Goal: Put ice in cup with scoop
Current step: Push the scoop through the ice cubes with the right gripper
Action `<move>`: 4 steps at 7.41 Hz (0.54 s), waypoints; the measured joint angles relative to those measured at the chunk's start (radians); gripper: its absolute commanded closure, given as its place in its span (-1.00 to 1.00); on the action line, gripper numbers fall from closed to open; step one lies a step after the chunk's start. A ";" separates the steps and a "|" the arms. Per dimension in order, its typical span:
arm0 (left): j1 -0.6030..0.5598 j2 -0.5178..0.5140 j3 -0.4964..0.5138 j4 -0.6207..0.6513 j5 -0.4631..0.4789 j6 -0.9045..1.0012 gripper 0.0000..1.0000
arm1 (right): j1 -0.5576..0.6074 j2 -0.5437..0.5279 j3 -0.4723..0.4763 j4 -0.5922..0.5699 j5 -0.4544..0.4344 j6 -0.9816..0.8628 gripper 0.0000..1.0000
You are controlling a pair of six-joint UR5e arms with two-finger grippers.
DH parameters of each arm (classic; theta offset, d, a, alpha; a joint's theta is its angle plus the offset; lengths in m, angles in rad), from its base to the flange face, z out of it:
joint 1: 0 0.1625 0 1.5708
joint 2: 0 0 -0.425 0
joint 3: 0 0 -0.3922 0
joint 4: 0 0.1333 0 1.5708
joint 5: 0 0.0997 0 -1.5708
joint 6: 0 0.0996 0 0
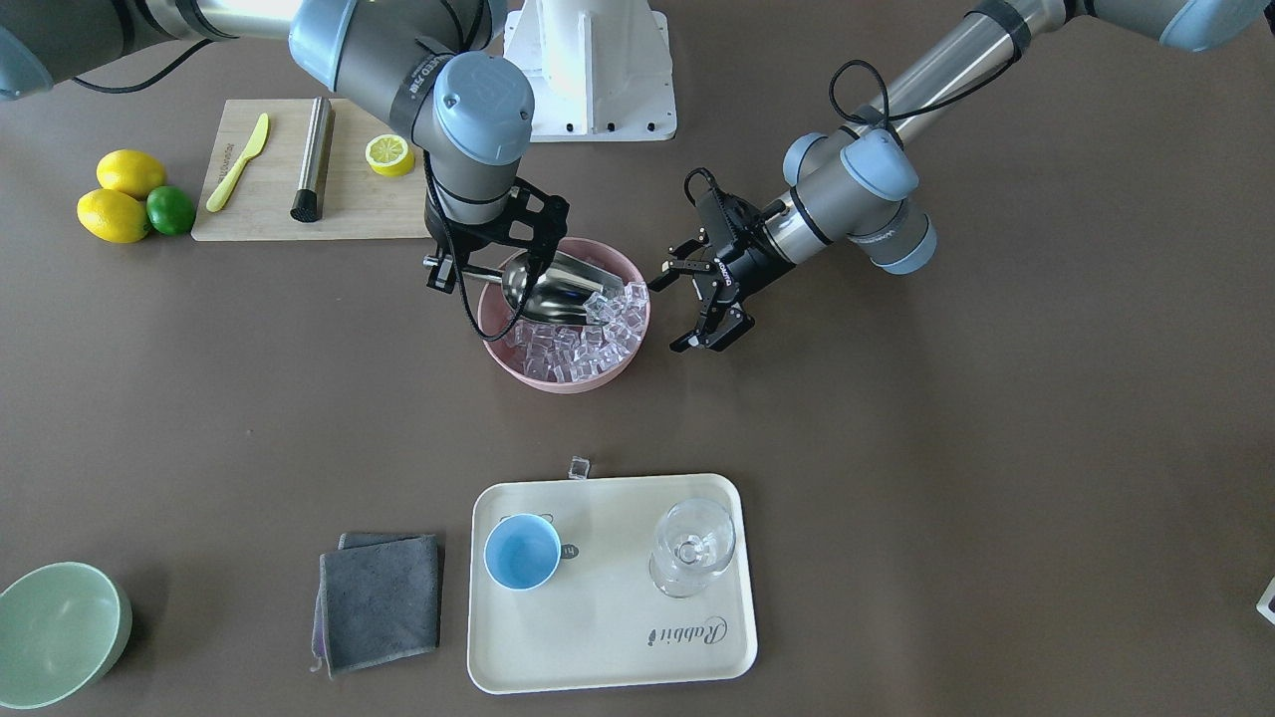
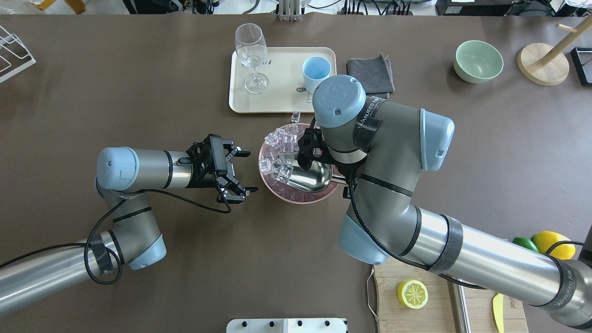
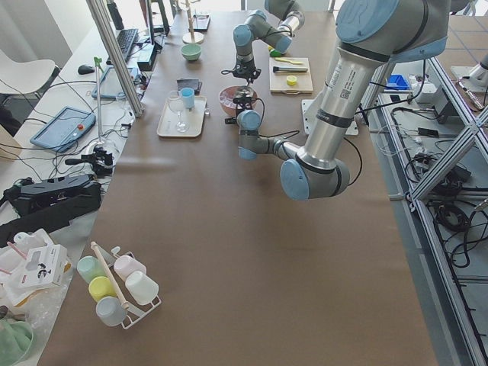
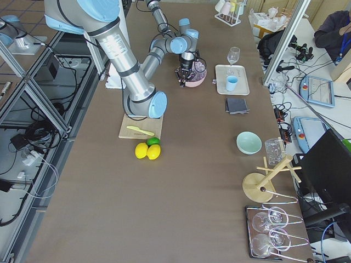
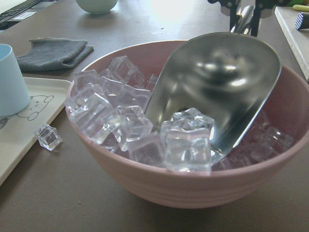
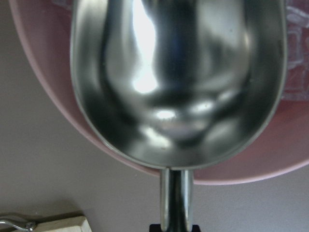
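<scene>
The steel scoop (image 1: 558, 289) lies tilted in a pink bowl (image 1: 558, 383) of ice (image 1: 588, 344), with its trough mouth pushed into the cubes. A few cubes sit at its lip in the left wrist view (image 5: 188, 130). My right gripper (image 1: 445, 269) is shut on the scoop's handle (image 6: 176, 203) at the bowl's rim. My left gripper (image 1: 669, 314) is open and empty, just beside the bowl on its other side, and shows in the overhead view too (image 2: 249, 171). The light-blue cup (image 1: 522, 553) stands empty on a cream tray (image 1: 618, 637).
A clear stemmed glass (image 1: 692, 548) shares the tray. One loose ice cube (image 1: 579, 466) lies on the table by the tray's edge. A grey cloth (image 1: 379, 602) and a green bowl (image 1: 55, 632) lie beside the tray. A cutting board (image 1: 279, 199) with a steel rod (image 1: 314, 159) sits near my right arm.
</scene>
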 measured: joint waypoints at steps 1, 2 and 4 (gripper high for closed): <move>0.000 0.000 -0.001 0.000 0.000 -0.004 -0.97 | 0.000 -0.012 0.011 0.018 0.001 -0.007 1.00; -0.001 0.000 -0.001 0.001 -0.001 -0.006 -0.97 | 0.000 -0.031 0.026 0.048 0.002 -0.012 1.00; -0.004 0.000 -0.001 0.001 -0.003 -0.007 -0.97 | 0.000 -0.067 0.058 0.101 0.008 -0.020 1.00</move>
